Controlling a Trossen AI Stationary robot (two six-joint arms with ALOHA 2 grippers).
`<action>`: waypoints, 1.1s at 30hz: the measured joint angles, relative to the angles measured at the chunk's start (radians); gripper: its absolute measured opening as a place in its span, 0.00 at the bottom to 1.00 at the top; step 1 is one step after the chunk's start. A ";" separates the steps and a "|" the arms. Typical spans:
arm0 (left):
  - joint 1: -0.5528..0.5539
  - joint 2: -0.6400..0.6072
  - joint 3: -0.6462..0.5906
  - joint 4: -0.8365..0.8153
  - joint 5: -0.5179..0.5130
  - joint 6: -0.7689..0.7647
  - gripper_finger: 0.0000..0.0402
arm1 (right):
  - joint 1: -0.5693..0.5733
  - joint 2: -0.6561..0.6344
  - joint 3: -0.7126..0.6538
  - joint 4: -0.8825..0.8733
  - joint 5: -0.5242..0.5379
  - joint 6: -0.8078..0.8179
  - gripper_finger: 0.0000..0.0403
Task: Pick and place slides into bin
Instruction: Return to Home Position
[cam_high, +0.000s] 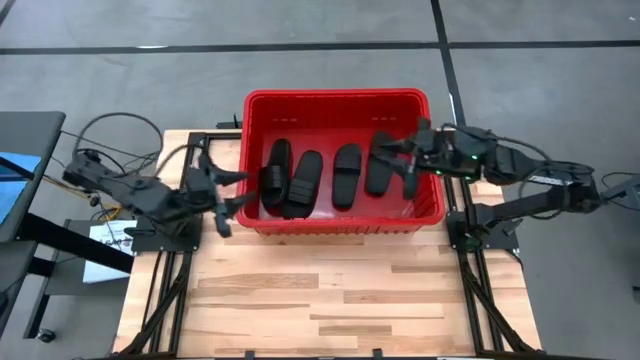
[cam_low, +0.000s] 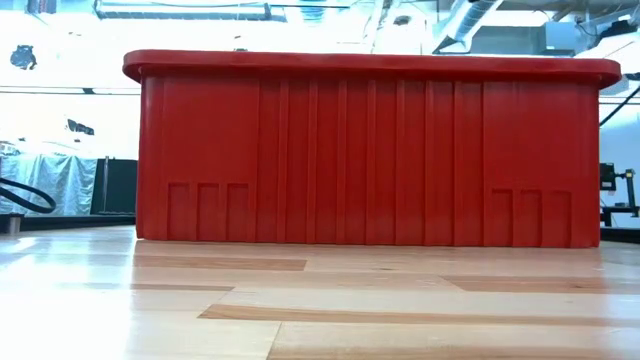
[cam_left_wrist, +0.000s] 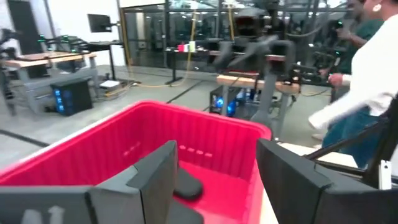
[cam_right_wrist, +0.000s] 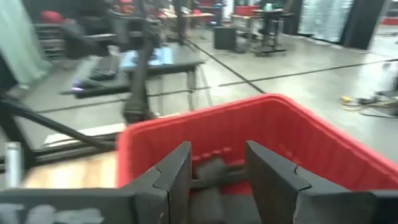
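Done: we count four slides (cam_high: 303, 183) in the bin (cam_high: 335, 96).
Grippers: left gripper (cam_high: 237, 188) at the bin's 9 o'clock, right gripper (cam_high: 397, 160) at 3 o'clock, both spread.
Remaining: we judge only homing.

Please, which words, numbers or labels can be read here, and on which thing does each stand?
No text is readable.
Pale marks on the left gripper and on the right gripper: blurred.
Print on the white paper sheet beside the light wooden table: too small.

Four slides (cam_high: 305, 182) inside the bin (cam_high: 335, 95)
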 joint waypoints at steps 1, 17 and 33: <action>-0.016 -0.020 0.000 -0.024 -0.024 -0.006 0.52 | 0.020 -0.013 0.000 -0.005 0.000 0.011 0.34; -0.305 -0.287 -0.299 0.030 -0.252 -0.056 0.52 | 0.292 -0.231 0.000 -0.148 0.033 0.064 0.26; -0.385 -0.413 -0.587 0.519 0.258 0.216 0.52 | 0.455 -0.531 -0.290 0.000 0.031 0.132 0.25</action>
